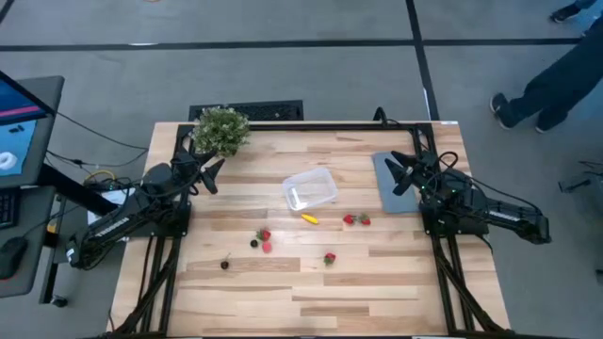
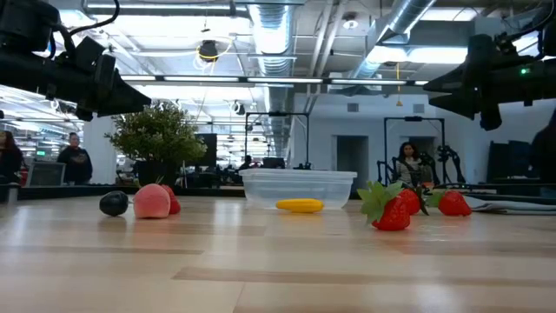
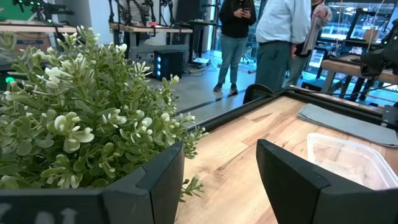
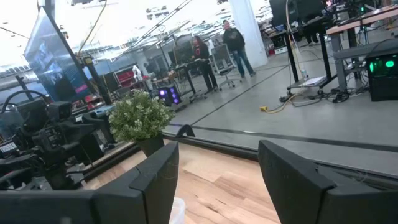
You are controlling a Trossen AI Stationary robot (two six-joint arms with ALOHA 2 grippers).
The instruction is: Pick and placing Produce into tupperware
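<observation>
The clear tupperware tub (image 1: 310, 189) sits open near the table's middle; it also shows in the low view (image 2: 298, 187) and the left wrist view (image 3: 350, 160). The produce lies on the wood nearer than it: a yellow piece (image 1: 309, 218), two red strawberries (image 1: 355, 219), another strawberry (image 1: 329, 257), red pieces with a dark berry (image 1: 262, 240), and a lone dark berry (image 1: 225, 265). My left gripper (image 1: 212, 174) hovers open at the table's left, beside the potted plant. My right gripper (image 1: 400, 174) hovers open at the right, over the grey slab.
A bushy green potted plant (image 1: 221, 131) stands at the far left corner, close to my left gripper. A flat grey slab (image 1: 394, 183) lies at the right edge. A monitor (image 1: 19, 122) stands left of the table. People stand in the room beyond (image 3: 283, 37).
</observation>
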